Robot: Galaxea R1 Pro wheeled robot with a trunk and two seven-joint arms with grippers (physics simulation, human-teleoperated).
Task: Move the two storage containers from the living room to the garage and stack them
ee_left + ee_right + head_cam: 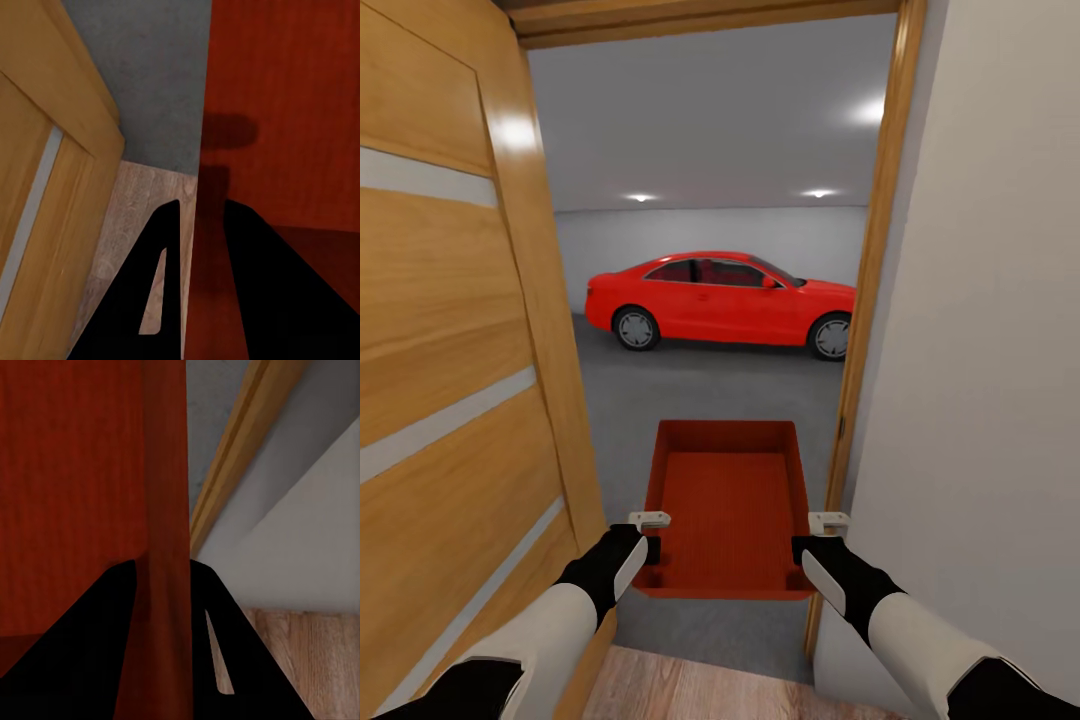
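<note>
One orange-red storage container (725, 500) hangs level in front of me in a doorway, open top up. My left gripper (645, 550) is shut on its left wall near the close corner. My right gripper (805, 552) is shut on its right wall. The left wrist view has my left gripper (201, 206) pinching the wall of the container (285, 112), one finger inside and one outside. My right gripper (165, 564) clamps the container (75, 472) the same way in the right wrist view. Beyond the container spreads the garage's dark grey floor (700, 390).
An open wooden door (450, 350) stands close on my left. The wooden door frame (865, 330) and a white wall (990, 400) are close on my right. A red car (720, 300) is parked across the garage. Light wood planks (690, 690) lie under me.
</note>
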